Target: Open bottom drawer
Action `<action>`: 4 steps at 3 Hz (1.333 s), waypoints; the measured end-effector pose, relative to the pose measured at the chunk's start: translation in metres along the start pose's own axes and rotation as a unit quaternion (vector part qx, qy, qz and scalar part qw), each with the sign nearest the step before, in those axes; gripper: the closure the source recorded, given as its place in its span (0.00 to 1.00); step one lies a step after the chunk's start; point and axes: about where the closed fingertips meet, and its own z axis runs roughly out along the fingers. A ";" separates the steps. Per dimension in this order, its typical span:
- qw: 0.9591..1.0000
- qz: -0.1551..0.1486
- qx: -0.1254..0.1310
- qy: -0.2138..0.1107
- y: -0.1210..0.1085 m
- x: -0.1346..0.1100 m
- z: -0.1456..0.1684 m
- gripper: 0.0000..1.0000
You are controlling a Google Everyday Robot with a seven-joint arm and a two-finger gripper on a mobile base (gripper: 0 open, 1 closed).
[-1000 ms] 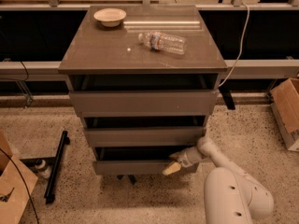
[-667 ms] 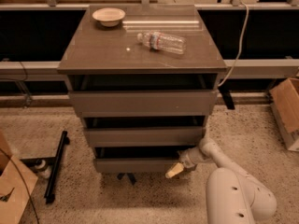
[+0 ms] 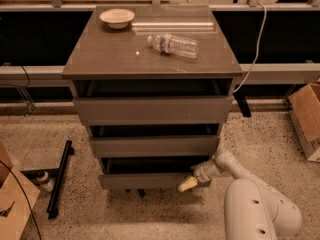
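Observation:
The grey-brown cabinet (image 3: 150, 59) has three handleless drawers. The bottom drawer (image 3: 145, 180) is the lowest, with a plain flat front panel, and it stands slightly pulled out with a dark gap above it. My gripper (image 3: 189, 184) is at the right end of that panel, its cream-coloured fingertip (image 3: 186, 185) against the drawer's front edge. My white arm (image 3: 240, 179) reaches in from the lower right.
A bowl (image 3: 117, 18) and a lying plastic bottle (image 3: 172, 44) rest on the cabinet top. Cardboard boxes stand at the right (image 3: 306, 121) and lower left (image 3: 12, 204). A black bar (image 3: 59, 179) and a small bottle (image 3: 44, 180) lie on the speckled floor at the left.
The gripper has shifted slightly down and toward me along the bottom drawer's right end, and the drawer front has come out a little.

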 end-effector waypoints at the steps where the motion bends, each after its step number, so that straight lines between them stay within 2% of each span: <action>1: 1.000 0.000 0.000 0.000 0.001 -0.002 -0.002 0.42; 2: 1.000 0.002 0.000 0.001 0.002 0.000 -0.003 0.72; 3: 0.999 0.043 -0.004 0.023 0.021 0.027 -0.006 0.96; 4: 0.999 0.043 -0.004 0.023 0.022 0.025 -0.009 0.00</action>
